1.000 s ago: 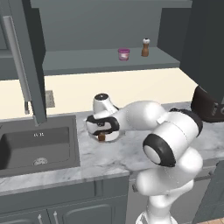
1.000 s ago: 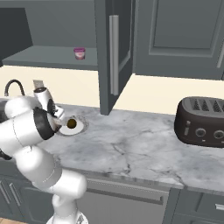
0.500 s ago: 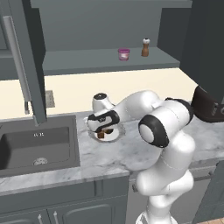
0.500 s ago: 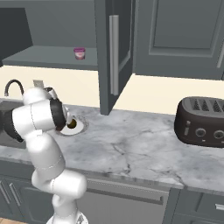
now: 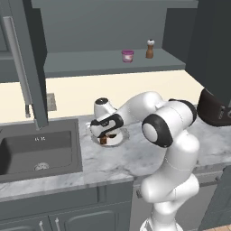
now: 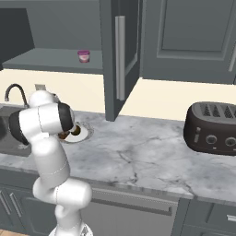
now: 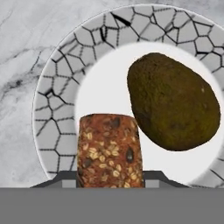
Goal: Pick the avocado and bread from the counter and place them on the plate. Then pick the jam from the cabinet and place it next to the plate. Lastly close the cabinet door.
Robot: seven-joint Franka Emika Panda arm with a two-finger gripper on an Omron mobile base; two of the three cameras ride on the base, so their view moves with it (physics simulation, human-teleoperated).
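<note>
In the hand view my gripper (image 7: 109, 183) is shut on the bread (image 7: 109, 151), a seeded reddish-brown block held upright over the plate (image 7: 57, 109). The dark olive avocado (image 7: 173, 103) lies on the plate just beside the bread. Whether the bread touches the plate I cannot tell. From the left base view the gripper (image 5: 104, 136) hangs low over the plate (image 5: 122, 135) on the marble counter (image 5: 135, 158). The pink jam (image 5: 127, 56) stands on the shelf of the open cabinet (image 5: 90, 63). The right base view shows the plate (image 6: 85, 135) and jam (image 6: 84, 56) too.
A brown pepper mill (image 5: 150, 48) stands right of the jam. The open cabinet door (image 5: 27, 63) hangs over the sink (image 5: 36, 149) at the left. A dark toaster (image 6: 214, 129) sits at the counter's right end. A second open door (image 6: 117, 55) juts out mid-counter.
The arm's elbow has swung in toward the plate and its upper links have folded closer. The gripper has stayed low over the plate, still shut on the bread.
</note>
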